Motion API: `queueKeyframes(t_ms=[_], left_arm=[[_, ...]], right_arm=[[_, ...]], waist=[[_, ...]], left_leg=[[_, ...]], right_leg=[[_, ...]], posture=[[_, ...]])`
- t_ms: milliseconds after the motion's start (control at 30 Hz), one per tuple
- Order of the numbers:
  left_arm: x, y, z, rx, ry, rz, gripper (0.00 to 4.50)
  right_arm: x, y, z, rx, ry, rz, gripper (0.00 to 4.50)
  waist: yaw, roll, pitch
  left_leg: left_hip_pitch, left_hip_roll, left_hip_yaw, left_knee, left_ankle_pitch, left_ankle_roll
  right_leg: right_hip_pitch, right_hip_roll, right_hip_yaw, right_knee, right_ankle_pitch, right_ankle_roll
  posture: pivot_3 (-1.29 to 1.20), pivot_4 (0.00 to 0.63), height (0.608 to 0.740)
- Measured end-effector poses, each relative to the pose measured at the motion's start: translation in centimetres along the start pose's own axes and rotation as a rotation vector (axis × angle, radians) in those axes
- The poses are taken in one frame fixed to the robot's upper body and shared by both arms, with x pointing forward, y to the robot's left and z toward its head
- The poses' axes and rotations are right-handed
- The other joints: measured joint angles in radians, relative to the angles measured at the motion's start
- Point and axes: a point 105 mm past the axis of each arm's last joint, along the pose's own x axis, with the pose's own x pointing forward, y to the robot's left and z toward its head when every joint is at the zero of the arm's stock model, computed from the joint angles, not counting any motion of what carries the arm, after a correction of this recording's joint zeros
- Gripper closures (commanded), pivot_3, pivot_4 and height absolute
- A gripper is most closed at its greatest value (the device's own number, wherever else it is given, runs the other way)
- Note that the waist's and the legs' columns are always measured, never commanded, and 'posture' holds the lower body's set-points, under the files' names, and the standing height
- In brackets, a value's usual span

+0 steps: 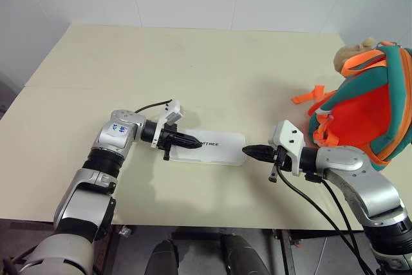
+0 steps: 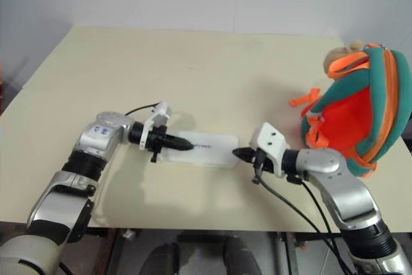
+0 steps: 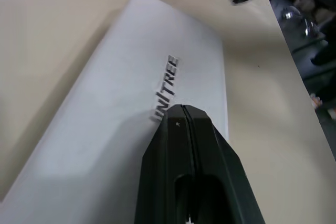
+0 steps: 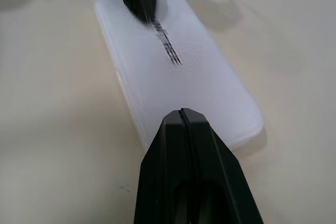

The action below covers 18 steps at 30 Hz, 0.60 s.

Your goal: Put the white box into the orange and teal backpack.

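The white box (image 1: pixel 215 148) lies flat on the table near its front edge, its dark lettering facing up. My left gripper (image 1: pixel 195 141) is shut and points right, its tip over the box's middle. My right gripper (image 1: pixel 248 151) is also shut and points left, its tip just off the box's right end (image 4: pixel 178 72). Neither holds anything. The orange and teal backpack (image 1: pixel 364 111) stands at the table's right side with its orange opening toward me and a tan plush toy (image 1: pixel 351 56) on top.
The cream table (image 1: pixel 193 69) stretches wide behind the box. An orange strap (image 1: pixel 308 96) trails from the backpack onto the table. The table's front edge runs just below both arms, and a white wall stands behind.
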Motion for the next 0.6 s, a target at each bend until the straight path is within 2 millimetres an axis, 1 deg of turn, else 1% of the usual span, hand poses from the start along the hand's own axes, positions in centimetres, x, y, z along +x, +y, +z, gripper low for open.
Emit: queueKeyframes(t_ms=[133,233,300,367,500,600], left_arm=[[-1.0,0.1,0.3,-0.037,-0.071,0.037,4.5],[-3.1,0.5,1.0,-0.024,-0.1,0.117,4.5],[-4.4,0.8,1.1,-0.026,-0.111,0.17,4.5],[-6.2,1.3,0.5,-0.051,-0.106,0.242,4.5],[-8.7,1.6,-1.3,-0.103,-0.081,0.34,4.5],[-9.4,1.3,-3.1,-0.171,-0.058,0.359,4.5]], right_arm=[[0.1,-0.7,-0.8,0.0,0.019,-0.037,4.49],[0.1,-0.7,-0.7,-0.011,0.013,-0.039,4.49],[0.1,-0.7,-0.6,-0.017,0.009,-0.04,4.49],[0.1,-0.7,-0.7,-0.014,0.011,-0.042,4.49],[0.3,-1.0,-0.9,-0.009,0.015,-0.048,4.49],[0.4,-1.0,-0.9,-0.017,0.011,-0.049,4.49]], waist=[[0.0,0.0,0.0],[-0.002,0.0,0.0],[-0.002,0.0,0.0],[-0.003,0.0,0.0],[-0.001,0.0,0.0],[-0.001,0.0,0.0]], left_leg=[[-0.001,0.0,0.0,-0.002,0.0,0.0],[-0.001,0.0,0.0,-0.003,0.0,0.0],[-0.001,0.0,0.0,-0.003,0.0,0.0],[-0.001,0.0,0.0,-0.003,0.0,-0.001],[-0.001,0.0,0.0,-0.002,0.0,-0.001],[-0.001,0.0,0.0,-0.002,0.0,-0.001]], right_leg=[[-0.002,0.0,0.0,0.001,0.0,0.0],[-0.003,0.0,0.0,0.001,-0.001,-0.001],[-0.003,0.0,0.0,0.001,-0.001,-0.001],[-0.003,0.0,0.0,0.001,-0.001,-0.001],[-0.002,0.0,0.0,0.001,-0.001,-0.001],[-0.003,0.0,0.0,0.001,-0.001,-0.001]], posture=[[0.0,0.15,0.74],[0.0,0.15,0.74],[0.0,0.15,0.74],[0.0,0.15,0.74],[0.0,0.15,0.74],[0.0,0.15,0.74]])
